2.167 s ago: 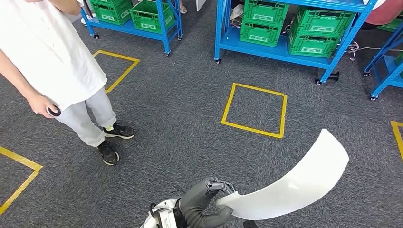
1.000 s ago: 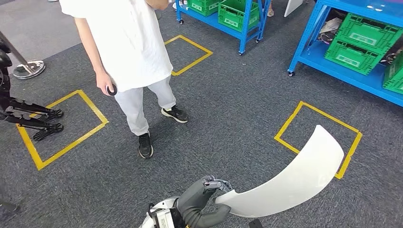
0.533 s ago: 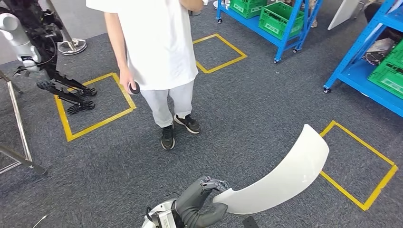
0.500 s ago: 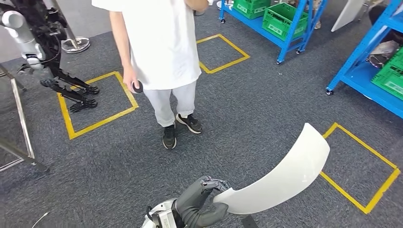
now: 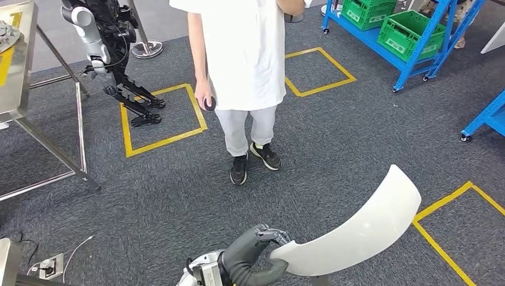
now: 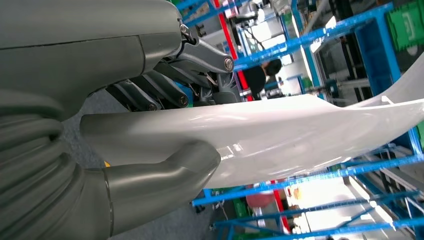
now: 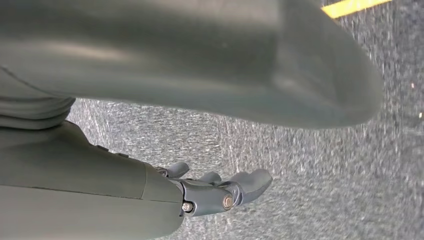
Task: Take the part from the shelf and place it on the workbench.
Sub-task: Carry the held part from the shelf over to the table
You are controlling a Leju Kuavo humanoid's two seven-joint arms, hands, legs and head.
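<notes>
The part (image 5: 363, 229) is a long, curved white panel. My left hand (image 5: 253, 256) grips one end of it low in the head view, and the panel sweeps up and to the right over the carpet. In the left wrist view the thumb (image 6: 165, 175) presses under the glossy panel (image 6: 280, 135) while the dark fingers (image 6: 165, 90) lie on its other face. My right hand (image 7: 150, 150) hangs above the grey carpet, its fingers (image 7: 240, 187) apart and holding nothing. A metal workbench (image 5: 15, 65) on thin legs stands at the far left.
A person (image 5: 250, 71) in a white shirt stands straight ahead, holding a small dark object. Another robot (image 5: 98, 36) stands beside the bench by a yellow floor square (image 5: 161, 116). Blue shelving with green crates (image 5: 405, 30) is at the back right. A power strip (image 5: 44, 265) lies near left.
The camera has turned left: the person, shelves and floor squares slid right, and the metal workbench has come in at the left. My left hand still holds the panel the same way.
</notes>
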